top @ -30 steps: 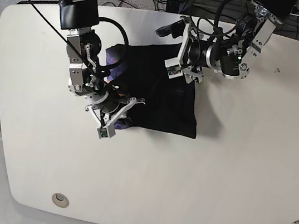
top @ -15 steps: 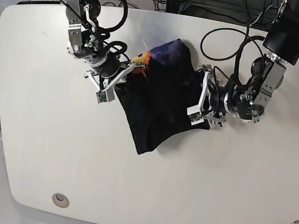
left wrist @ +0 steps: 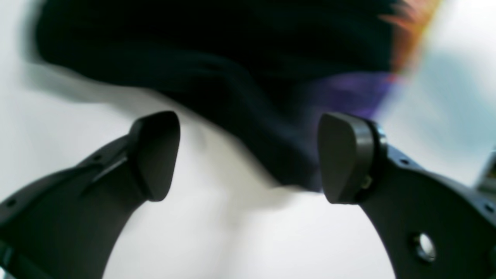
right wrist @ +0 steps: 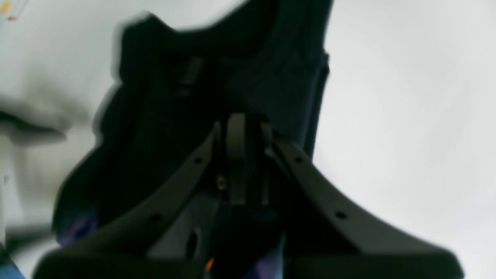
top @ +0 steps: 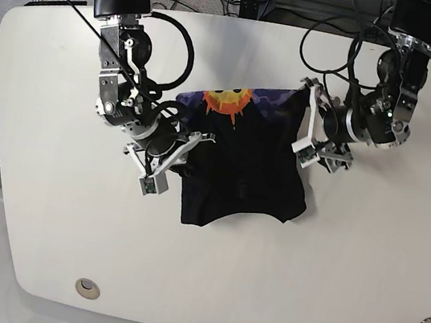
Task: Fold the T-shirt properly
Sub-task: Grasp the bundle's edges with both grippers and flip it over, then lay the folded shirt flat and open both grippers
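In the base view my right gripper (top: 174, 158) sits at 9 o'clock of the shirt (top: 244, 162), clamped on the cloth's left edge; my right wrist camera shows the two fingers (right wrist: 236, 155) pressed together with black fabric bunched between and around them. The shirt lies on the white table (top: 346, 262), a rumpled dark shape near the middle, with the orange sun print (top: 226, 101) and a purple band showing at its 12 o'clock end and the plain black part trailing toward 6 o'clock. At the shirt's 3 o'clock edge is my left gripper (top: 308, 127), its jaws spread wide; in my left wrist view the two pads (left wrist: 157, 155) stand well apart over bare table, with the blurred black cloth (left wrist: 217, 69) lying beyond them toward 12 o'clock, nothing held between them.
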### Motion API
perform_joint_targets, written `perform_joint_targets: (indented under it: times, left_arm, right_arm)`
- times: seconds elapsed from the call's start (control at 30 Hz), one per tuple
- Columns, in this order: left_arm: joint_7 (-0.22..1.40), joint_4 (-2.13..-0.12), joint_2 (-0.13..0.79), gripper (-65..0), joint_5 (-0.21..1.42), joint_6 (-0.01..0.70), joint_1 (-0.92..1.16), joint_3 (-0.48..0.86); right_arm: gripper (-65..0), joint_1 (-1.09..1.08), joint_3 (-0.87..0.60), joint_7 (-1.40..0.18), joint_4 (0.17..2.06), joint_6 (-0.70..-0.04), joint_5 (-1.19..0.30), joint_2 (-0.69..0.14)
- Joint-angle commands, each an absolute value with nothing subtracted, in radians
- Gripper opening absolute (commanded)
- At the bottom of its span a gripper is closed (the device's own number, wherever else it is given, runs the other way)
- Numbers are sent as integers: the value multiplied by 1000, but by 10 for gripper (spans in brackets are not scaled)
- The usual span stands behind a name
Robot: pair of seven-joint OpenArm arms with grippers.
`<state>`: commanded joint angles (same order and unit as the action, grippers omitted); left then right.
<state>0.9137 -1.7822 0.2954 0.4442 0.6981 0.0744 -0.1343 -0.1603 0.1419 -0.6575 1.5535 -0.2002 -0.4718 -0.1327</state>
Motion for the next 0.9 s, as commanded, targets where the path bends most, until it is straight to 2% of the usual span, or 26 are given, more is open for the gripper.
perform_joint_targets:
  times: [0.17,0.5,0.7,0.8,0.9]
  left_arm:
    - [912,-1739,265,-124,443,698,102,-133]
    - [875,-1560,289,-124,443,698,-5,-133]
    - [881,-1678,289,-124,444,698,50,-128]
    - [883,-1773,291,-124,443,698,116,-120]
    - [878,-1848,306,-124,441,698,202,-48]
  right_arm:
    - [-607,-165,143,-573,1428,-202,-472,-136]
    - [-607,-39,139,-567,1511,-202,-472,-170]
    - [-607,-44,139,-567,1538,-202,-472,-170]
    - [-607,-31,140,-567,1629,-202,-472,-206]
    - [-607,41,139,-558,1755,-202,-470,-246]
